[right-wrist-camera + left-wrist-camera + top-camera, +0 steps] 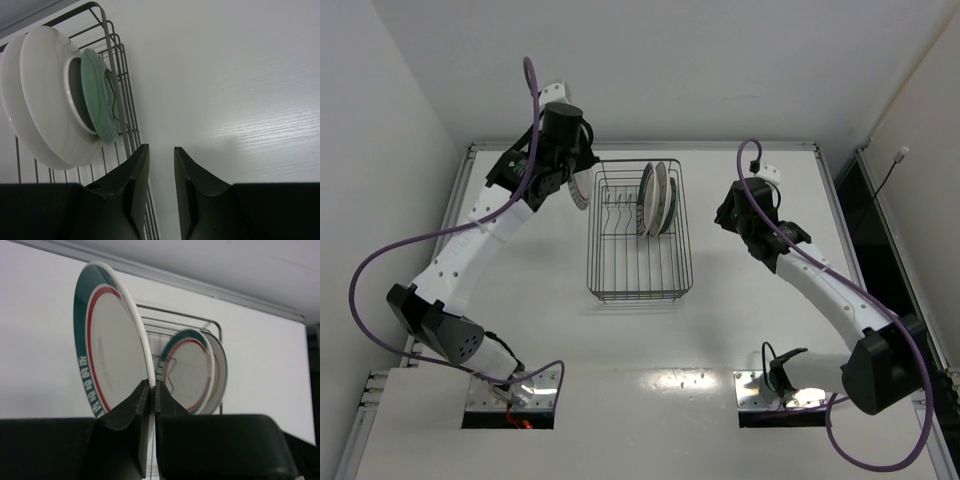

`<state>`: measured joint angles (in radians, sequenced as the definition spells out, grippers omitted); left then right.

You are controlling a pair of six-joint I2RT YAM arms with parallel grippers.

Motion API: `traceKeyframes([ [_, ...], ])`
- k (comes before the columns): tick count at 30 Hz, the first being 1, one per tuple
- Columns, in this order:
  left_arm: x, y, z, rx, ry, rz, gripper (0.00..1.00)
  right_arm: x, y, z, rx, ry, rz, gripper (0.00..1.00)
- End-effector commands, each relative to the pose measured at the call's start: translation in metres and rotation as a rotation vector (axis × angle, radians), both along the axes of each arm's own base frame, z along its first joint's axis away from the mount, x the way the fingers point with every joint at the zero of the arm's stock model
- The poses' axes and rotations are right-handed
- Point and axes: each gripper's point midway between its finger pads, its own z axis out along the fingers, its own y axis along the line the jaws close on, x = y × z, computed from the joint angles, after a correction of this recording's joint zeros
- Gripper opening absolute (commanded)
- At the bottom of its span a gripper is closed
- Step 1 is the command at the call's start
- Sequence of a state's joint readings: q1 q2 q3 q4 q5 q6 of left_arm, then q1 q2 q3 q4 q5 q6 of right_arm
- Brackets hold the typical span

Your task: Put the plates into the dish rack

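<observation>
**Fourth plate held by its rim beside the rack**

The white table (740,330) carried the dish rack (638,296) toward its far middle, between the two arms. As far as I could count, three plates (657,197) stood on edge among the prongs at the rack's far right end. Just outside the rack's left wall hung the green-and-red-ringed plate (112,340), upright. The left gripper (151,390) had its jaws pinched tight on that plate's rim. The right gripper (158,155) hovered to the right of the rack, jaws partly apart with nothing between them.

To my eye, the job in hand was getting that plate over the wall and into a free slot. It would go best with the plate kept on edge, parallel to those already racked, and raised enough to clear the top wire. Then it should go down between empty prongs, left of its neighbours. Such a thin pinch could let the plate swing, so a slow move seemed wise, with the jaws opening only once the rim sat on the wires.
</observation>
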<state>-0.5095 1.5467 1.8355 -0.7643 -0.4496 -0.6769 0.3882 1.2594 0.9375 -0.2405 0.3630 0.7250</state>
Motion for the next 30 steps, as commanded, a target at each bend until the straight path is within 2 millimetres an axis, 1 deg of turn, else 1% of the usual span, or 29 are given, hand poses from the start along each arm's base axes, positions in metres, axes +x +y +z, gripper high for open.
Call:
traceKeyframes([
  [1, -0.009, -0.046, 0.048, -0.183, -0.198, -0.238, 0.0, 0.01, 0.0, 0.031, 0.017, -0.082, -0.011, 0.23],
  [2, -0.008, -0.054, 0.06, -0.219, -0.256, -0.276, 0.0, 0.01, 0.0, 0.031, 0.017, -0.082, -0.011, 0.23],
  [3, -0.009, -0.062, 0.056, -0.239, -0.252, -0.309, 0.0, 0.01, 0.0, 0.031, 0.017, -0.082, -0.011, 0.23],
  [4, -0.012, -0.071, 0.06, -0.259, -0.26, -0.361, 0.0, 0.01, 0.0, 0.031, 0.017, -0.082, -0.011, 0.23],
  [5, -0.01, -0.076, 0.059, -0.268, -0.269, -0.381, 0.0, 0.01, 0.0, 0.031, 0.017, -0.082, -0.011, 0.23],
  [8, -0.013, -0.09, 0.058, -0.301, -0.28, -0.452, 0.0, 0.01, 0.0, 0.031, 0.017, -0.082, -0.011, 0.23],
  [9, -0.012, -0.09, 0.063, -0.317, -0.315, -0.47, 0.0, 0.01, 0.0, 0.031, 0.017, -0.082, -0.011, 0.23],
  [10, -0.016, -0.097, 0.064, -0.33, -0.324, -0.514, 0.0, 0.011, -0.004, 0.031, 0.016, -0.082, -0.02, 0.23],
  [11, -0.017, -0.099, 0.069, -0.346, -0.338, -0.527, 0.0, 0.011, -0.004, 0.031, 0.016, -0.082, -0.02, 0.23],
  [15, -0.017, -0.106, 0.069, -0.401, -0.353, -0.564, 0.0, 0.01, -0.006, 0.027, 0.017, -0.072, -0.021, 0.23],
  [16, -0.014, -0.105, 0.059, -0.426, -0.329, -0.555, 0.0, 0.009, -0.008, 0.022, 0.018, -0.061, -0.021, 0.23],
  [18, -0.012, -0.104, 0.053, -0.45, -0.328, -0.553, 0.0, 0.009, -0.012, 0.026, 0.021, -0.07, -0.03, 0.23],
  [19, -0.009, -0.103, 0.043, -0.456, -0.31, -0.548, 0.0, 0.009, -0.011, 0.025, 0.025, -0.068, -0.022, 0.23],
  [21, -0.009, -0.103, 0.037, -0.455, -0.302, -0.547, 0.0, 0.01, -0.014, 0.025, 0.017, -0.068, -0.027, 0.23],
  [22, -0.006, -0.104, 0.027, -0.451, -0.283, -0.544, 0.0, 0.01, -0.014, 0.025, 0.017, -0.068, -0.027, 0.23],
  [23, -0.006, -0.104, 0.027, -0.451, -0.282, -0.544, 0.0, 0.008, -0.015, 0.025, 0.017, -0.07, -0.027, 0.23],
  [24, -0.005, -0.103, 0.022, -0.446, -0.274, -0.531, 0.0, 0.009, -0.019, 0.025, 0.017, -0.07, -0.036, 0.23],
  [25, 0.0, -0.1, 0.013, -0.441, -0.257, -0.519, 0.0, 0.008, -0.017, 0.025, 0.021, -0.068, -0.028, 0.23],
  [26, 0.0, -0.101, 0.013, -0.449, -0.253, -0.517, 0.0, 0.008, -0.017, 0.023, 0.021, -0.068, -0.028, 0.23],
  [28, 0.0, -0.101, 0.002, -0.446, -0.236, -0.514, 0.0, 0.009, -0.019, 0.022, 0.025, -0.067, -0.031, 0.23],
  [29, 0.005, -0.098, -0.003, -0.452, -0.224, -0.499, 0.0, 0.009, -0.019, 0.022, 0.025, -0.067, -0.031, 0.23],
  [30, 0.005, -0.098, -0.008, -0.451, -0.221, -0.498, 0.0, 0.009, -0.019, 0.022, 0.025, -0.067, -0.031, 0.23],
])
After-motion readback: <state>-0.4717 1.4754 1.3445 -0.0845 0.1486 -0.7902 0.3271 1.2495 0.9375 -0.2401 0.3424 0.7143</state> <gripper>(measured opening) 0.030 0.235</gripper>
